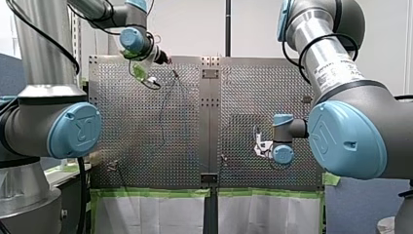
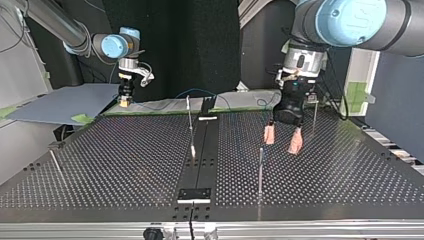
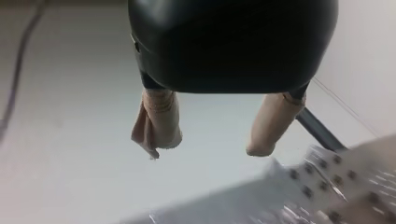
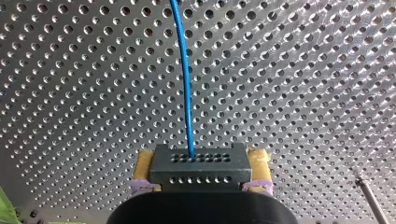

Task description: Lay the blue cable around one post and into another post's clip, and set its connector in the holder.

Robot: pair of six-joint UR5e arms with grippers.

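Observation:
My right gripper [image 4: 198,179] is shut on a black connector [image 4: 198,164], clamped between its yellow pads. The blue cable [image 4: 187,84] runs straight out from the connector over the perforated table [image 4: 299,93]. In the top view this gripper [image 2: 124,101] stands low at the back left, and the thin cable [image 2: 200,92] arcs along the far edge. My left gripper [image 3: 210,142] is open, its beige pads bare. It hangs above the table's right half [image 2: 283,139], next to a thin post [image 2: 260,167].
More thin posts stand on the table: one at the centre strip [image 2: 189,116], one at the right rear [image 2: 315,112], one at the left edge [image 2: 55,161]. A black holder plate [image 2: 195,194] sits on the centre strip near the front edge. A grey sheet [image 2: 60,102] lies at the back left.

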